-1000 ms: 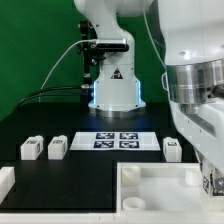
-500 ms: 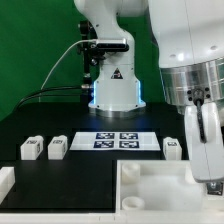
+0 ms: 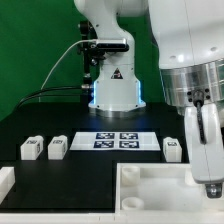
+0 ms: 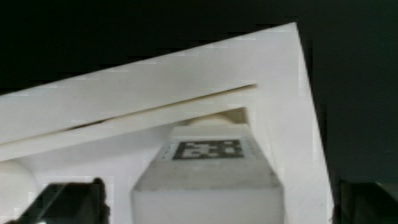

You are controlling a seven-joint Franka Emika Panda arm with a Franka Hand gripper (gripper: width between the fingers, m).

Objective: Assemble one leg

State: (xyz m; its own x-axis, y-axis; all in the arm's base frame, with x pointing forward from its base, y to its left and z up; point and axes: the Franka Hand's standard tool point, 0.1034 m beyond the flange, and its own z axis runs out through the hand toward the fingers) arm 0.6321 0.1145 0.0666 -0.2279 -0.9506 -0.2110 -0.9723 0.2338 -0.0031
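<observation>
In the wrist view a white leg (image 4: 208, 175) with a black-and-white tag stands upright in a corner of the large white tray (image 4: 107, 110). My gripper (image 4: 214, 208) is open, its dark fingers (image 4: 75, 203) on either side of this leg with a gap on each side. In the exterior view the gripper (image 3: 208, 186) hangs over the tray's (image 3: 150, 178) right corner, and the arm hides that leg. Three more legs lie on the black table: two on the exterior view's left (image 3: 32, 149) (image 3: 57, 147) and one on its right (image 3: 171, 149).
The marker board (image 3: 118, 141) lies flat in the middle of the table behind the tray. The robot base (image 3: 113, 85) stands at the back. A white block (image 3: 5, 181) sits at the table's front left edge.
Over the last second my gripper has turned slightly, keeping a finger in sight above the tray corner. In the last half second it has barely moved.
</observation>
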